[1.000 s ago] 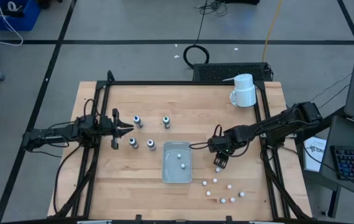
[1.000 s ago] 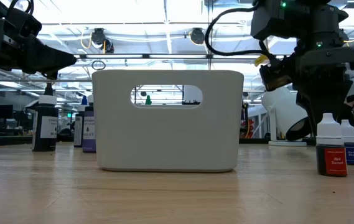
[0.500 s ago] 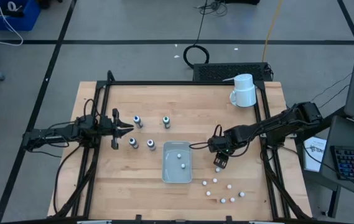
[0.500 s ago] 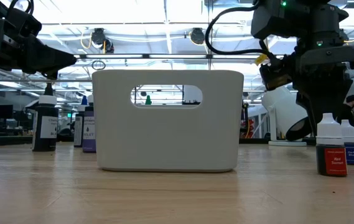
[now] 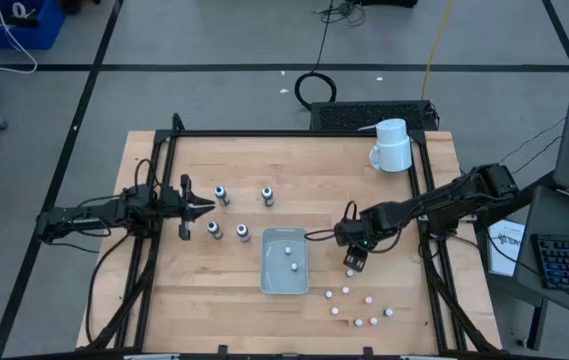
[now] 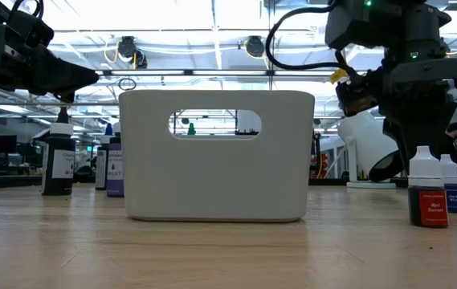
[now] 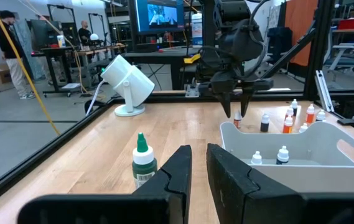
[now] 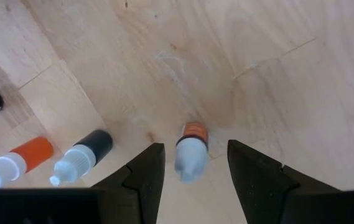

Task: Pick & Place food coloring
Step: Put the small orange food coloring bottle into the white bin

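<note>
right gripper (image 5: 353, 262): jaws spread, straddling one food coloring bottle (image 8: 190, 151) on the surface (image 5: 314, 175), 3 o'clock of white bin (image 5: 285, 262) | left gripper (image 5: 204, 208): jaws slightly apart, empty, 9 o'clock side

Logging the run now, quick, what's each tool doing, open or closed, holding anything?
Left tool: slightly open, empty.
Right tool: open, straddling a small orange-banded bottle, not gripping it.
</note>
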Controlling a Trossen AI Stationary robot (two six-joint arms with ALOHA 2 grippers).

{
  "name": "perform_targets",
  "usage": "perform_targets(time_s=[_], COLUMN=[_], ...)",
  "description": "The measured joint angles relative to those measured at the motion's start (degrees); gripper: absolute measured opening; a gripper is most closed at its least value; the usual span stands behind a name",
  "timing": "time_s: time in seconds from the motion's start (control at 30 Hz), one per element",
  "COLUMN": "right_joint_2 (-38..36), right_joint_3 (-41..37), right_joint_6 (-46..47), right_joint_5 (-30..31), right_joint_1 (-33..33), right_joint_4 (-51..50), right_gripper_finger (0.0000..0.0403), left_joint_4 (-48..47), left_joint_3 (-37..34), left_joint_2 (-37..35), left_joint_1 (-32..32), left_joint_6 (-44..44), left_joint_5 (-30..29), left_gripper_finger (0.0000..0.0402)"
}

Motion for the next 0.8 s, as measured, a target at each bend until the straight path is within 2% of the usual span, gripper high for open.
perform_targets(time_s=[0.8], right_joint_2=[1.3], right_joint_3=[0.0], right_joint_6=[-0.2], right_joint_5=[0.1], right_joint_1=[0.3], right_joint_4=[0.7], right_gripper_finger=[0.0167], left_joint_4=[0.0], left_joint_3=[0.0], left_joint_2=[0.0], left_joint_1=[0.0], left_joint_6=[0.0], left_joint_5=[0.0], left_gripper_finger=[0.0058])
